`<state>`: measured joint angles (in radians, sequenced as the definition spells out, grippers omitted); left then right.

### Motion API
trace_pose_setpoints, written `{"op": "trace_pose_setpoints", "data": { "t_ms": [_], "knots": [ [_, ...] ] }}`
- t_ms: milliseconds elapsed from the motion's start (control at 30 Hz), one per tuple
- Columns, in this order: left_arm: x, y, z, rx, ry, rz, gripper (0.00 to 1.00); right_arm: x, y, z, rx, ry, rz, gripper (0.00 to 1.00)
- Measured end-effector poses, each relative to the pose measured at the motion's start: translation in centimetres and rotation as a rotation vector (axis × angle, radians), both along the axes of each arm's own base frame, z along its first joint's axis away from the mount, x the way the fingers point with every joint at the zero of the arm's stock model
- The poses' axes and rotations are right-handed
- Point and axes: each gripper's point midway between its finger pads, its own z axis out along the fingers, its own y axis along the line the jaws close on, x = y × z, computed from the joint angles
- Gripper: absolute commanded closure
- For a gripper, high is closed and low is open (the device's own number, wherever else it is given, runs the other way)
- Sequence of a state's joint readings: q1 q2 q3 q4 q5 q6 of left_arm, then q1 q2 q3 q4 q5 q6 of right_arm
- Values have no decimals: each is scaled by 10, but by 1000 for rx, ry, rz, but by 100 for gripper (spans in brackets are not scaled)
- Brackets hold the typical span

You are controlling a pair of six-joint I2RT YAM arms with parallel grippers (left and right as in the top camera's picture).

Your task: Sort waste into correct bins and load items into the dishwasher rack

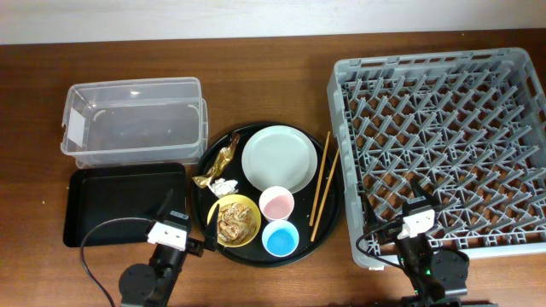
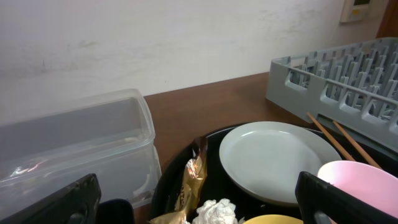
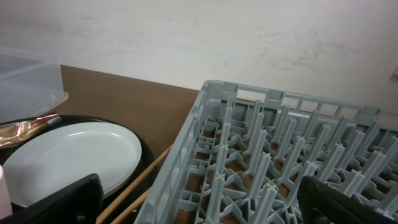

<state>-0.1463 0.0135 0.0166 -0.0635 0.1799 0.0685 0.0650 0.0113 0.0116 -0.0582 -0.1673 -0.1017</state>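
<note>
Well, from overhead my left pincer [image 1: 201,246] sat spread and empty at the near edge of the round black tray [image 1: 207,150], just beside the yellow bowl [image 1: 253,223] holding the food scraps [image 1: 230,220]. My right pincer [image 1: 416,198], equally spread and empty, hung over the near rim of the dishwasher rack [image 1: 444,102]. Nothing looked sorted: the clear tub [image 1: 135,119] and shallow black tray [image 1: 119,205] stood bare on the counter [image 1: 281,68].

The gold foil wrapper [image 1: 223,155] and white tissue [image 1: 223,186] lay nearly touching, so I judged a careless pinch might drag both into one bin, and a nudge to the bowl could spill scraps.

My left wrist view showed the wrapper rearing beside the plate [image 2: 277,158], a thing flattened from above, yet it hid the scraps.

My right wrist view gave the rack's pegs and the chopsticks [image 3: 146,180] alongside it, but almost none of the waste.
</note>
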Motion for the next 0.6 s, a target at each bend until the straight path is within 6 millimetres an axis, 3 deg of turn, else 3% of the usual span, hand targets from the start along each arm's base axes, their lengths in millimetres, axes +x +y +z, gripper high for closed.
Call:
{"op": "trace_pose_setpoints", "data": {
  "t_ms": [600],
  "knots": [
    [1, 4, -1, 2, 2, 23, 0, 0, 0, 0, 1, 0, 0, 2]
  ]
}}
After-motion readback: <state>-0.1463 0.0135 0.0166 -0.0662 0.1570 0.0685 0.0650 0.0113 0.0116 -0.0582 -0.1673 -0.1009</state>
